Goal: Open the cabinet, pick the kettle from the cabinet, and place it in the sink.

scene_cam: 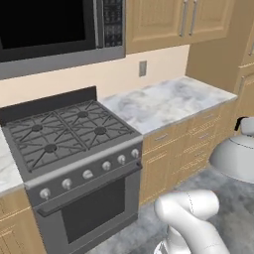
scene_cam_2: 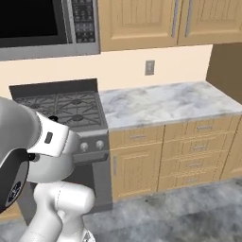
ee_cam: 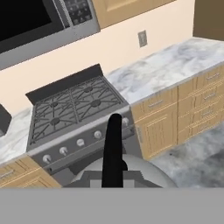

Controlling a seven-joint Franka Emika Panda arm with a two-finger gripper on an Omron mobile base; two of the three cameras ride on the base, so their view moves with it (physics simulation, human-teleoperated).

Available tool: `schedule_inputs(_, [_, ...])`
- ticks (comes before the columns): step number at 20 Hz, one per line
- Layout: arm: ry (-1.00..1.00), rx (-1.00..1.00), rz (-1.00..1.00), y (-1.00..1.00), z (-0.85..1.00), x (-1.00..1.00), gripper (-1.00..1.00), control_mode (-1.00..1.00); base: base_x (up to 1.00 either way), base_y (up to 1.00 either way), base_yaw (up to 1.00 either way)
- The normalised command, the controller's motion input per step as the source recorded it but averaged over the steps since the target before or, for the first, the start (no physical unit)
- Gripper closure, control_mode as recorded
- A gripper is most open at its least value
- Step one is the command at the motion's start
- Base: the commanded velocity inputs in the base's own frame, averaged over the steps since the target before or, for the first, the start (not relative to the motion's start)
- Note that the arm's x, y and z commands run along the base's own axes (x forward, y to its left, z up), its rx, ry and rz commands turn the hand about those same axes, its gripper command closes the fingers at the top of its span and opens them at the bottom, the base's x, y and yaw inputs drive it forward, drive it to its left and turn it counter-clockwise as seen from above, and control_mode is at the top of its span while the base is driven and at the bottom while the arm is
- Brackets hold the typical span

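A marble counter (scene_cam: 168, 101) runs along the cream wall, with wooden drawers (scene_cam_2: 198, 147) and base doors below it and a grey floor (scene_cam_2: 189, 212) in front. To its left stands a steel stove (scene_cam: 74, 149) with black burner grates, a row of round knobs and a dark oven door with a bar handle. A microwave (scene_cam: 49, 30) hangs above the stove, its control panel on the right side. Light-brown wall cabinets (scene_cam_2: 151, 23) with grey vertical bar handles sit over the counter, their doors closed. A small outlet (scene_cam_2: 150, 67) is set in the wall between cabinets and counter.

The kettle (scene_cam: 237, 156), a silvery dome with a black handle on top, hangs in the air at the right edge of the left base view, off the counter and above the floor in front of the drawers. In the hand view its rounded top (ee_cam: 131, 173) lies at the bottom, and its black handle (ee_cam: 113, 151) rises straight up the middle, in front of the stove's knobs.

The fingers themselves are hidden; going by the lifted kettle, they are pinched on its handle.
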Motion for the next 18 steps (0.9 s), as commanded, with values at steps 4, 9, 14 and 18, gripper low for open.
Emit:
schedule_inputs(4, [0.0,0.0,0.0,0.0,0.0,0.0,1.0,1.0,-0.27,-0.21,-0.38])
schedule_inputs(9, [0.0,0.0,0.0,0.0,0.0,0.0,1.0,1.0,-0.26,-0.13,-0.41])
schedule_inputs(14, [0.0,0.0,0.0,0.0,0.0,0.0,1.0,1.0,-0.23,-0.07,-0.43])
schedule_inputs(18, [0.0,0.0,0.0,0.0,0.0,0.0,1.0,1.0,-0.14,-0.03,-0.42])
